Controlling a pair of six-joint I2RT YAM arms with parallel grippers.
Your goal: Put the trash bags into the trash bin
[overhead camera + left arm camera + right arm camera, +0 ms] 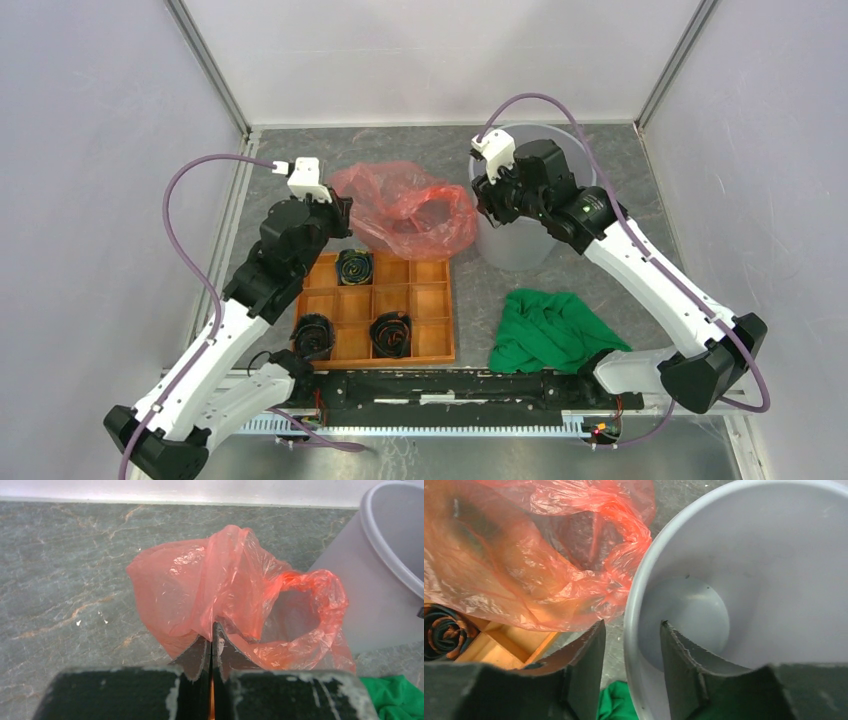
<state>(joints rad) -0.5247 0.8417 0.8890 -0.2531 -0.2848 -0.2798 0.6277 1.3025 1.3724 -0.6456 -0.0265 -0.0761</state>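
One red bag (400, 205) sits at the far middle of the tabletop (420, 140), between the left arm and the bin (515, 250). Its long axis runs left to right, roughly along the far edge. Its open, looped end points right toward the bin and comes close to the bin's wall. The near side of the bag overlaps the far edge of the orange tray (428, 300).

The left claw (212, 627) is closed, its two fingers pressed together and pinching a fold of the red film at the bag's left, near side. Whether the rest of the bag lies on the tabletop or hangs just above it cannot be told.

There is one grey bin, standing upright near the far right corner with its mouth facing up. The right claw (631, 623) is spread open astride the bin's left rim. One finger is outside on the bag's side and one is inside, with the wall in the gap between them.

The tray has twelve compartments, and three hold one dark rolled item each. One green cloth (550, 330) lies crumpled near the front edge, right of the tray.
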